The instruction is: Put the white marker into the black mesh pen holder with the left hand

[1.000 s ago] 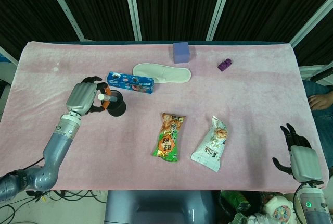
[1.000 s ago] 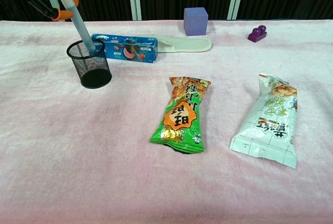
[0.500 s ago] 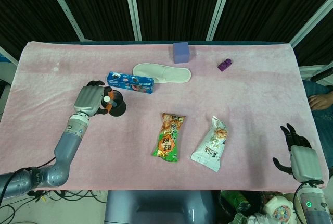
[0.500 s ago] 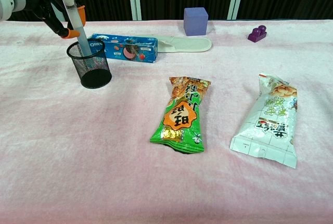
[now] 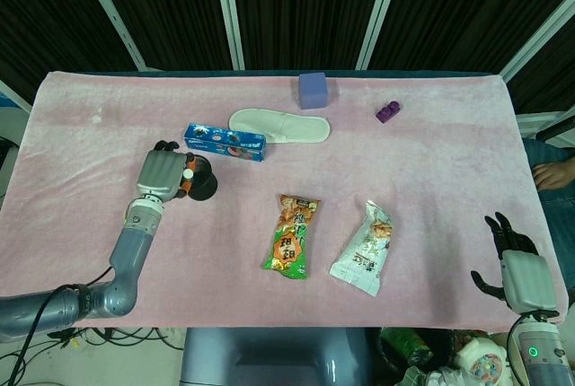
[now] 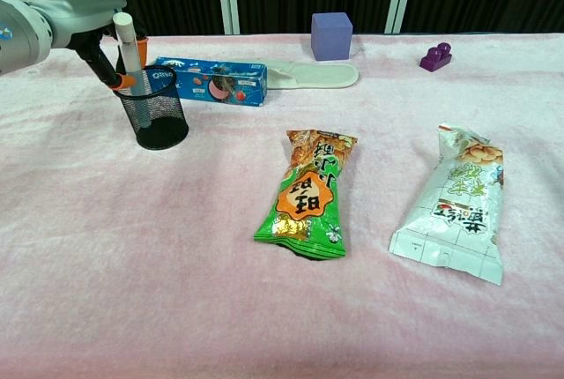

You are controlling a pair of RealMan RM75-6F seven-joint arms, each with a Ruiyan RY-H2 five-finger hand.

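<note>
The white marker [image 6: 129, 48] stands nearly upright with its lower part inside the black mesh pen holder [image 6: 156, 121], its top sticking out above the rim. My left hand [image 6: 84, 26] is at the holder's upper left and grips the marker between its fingers just above the rim. In the head view the left hand [image 5: 163, 173] sits against the left side of the pen holder [image 5: 203, 183], with the marker's white end [image 5: 189, 172] showing between them. My right hand [image 5: 518, 269] hovers over the table's near right corner, fingers apart, holding nothing.
A blue snack box [image 6: 211, 80] lies right behind the holder, with a white slipper [image 6: 313, 74] beyond it. A purple cube [image 6: 331, 35] and a small purple toy [image 6: 435, 57] sit at the back. Two snack bags, green [image 6: 309, 191] and white [image 6: 459, 202], lie mid-table.
My left hand has come down with the marker, which has sunk deeper into the pen holder. The right hand has not moved.
</note>
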